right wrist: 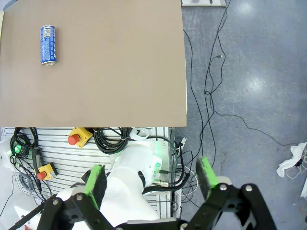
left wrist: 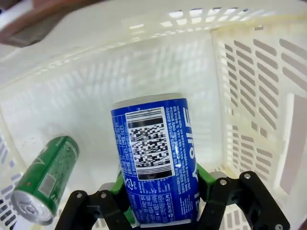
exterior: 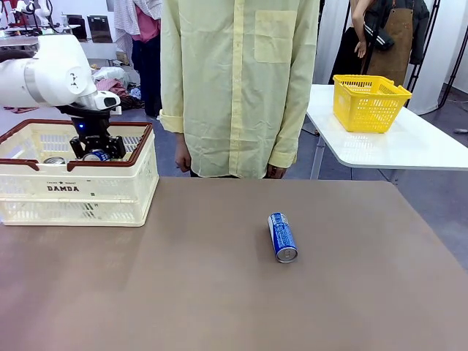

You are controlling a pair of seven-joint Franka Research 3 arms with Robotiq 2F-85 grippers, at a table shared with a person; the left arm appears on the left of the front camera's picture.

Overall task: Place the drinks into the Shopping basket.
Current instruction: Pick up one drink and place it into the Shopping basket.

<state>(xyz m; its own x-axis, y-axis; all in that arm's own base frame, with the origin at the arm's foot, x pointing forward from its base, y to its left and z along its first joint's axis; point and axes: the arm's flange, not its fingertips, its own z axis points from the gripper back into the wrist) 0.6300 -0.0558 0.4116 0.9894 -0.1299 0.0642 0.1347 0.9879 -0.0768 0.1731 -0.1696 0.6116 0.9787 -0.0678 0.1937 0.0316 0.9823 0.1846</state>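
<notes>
Two of the three drinks in sight are at the Shopping basket (exterior: 73,197), which sits at 10 o'clock on the counter (exterior: 183,292). A green can (left wrist: 45,184) lies on its side on the basket floor. The held blue can (left wrist: 156,153) hangs inside the walls, pinched across its body by the left claw (left wrist: 163,184); judging from the wrist view, it is not yet set down. There the green can lies at 8 o'clock of the held one, apart from it. That step looks nearly done and lacks only the release.

Left to do is the loose blue can (exterior: 282,237), on its side on the bare counter at about 3 o'clock of the middle, well apart from the basket. The right claw (right wrist: 151,182) hangs spread and empty, high over the counter's near edge. A yellow basket (exterior: 365,102) stands on another table at 2 o'clock; what it holds cannot be told.
</notes>
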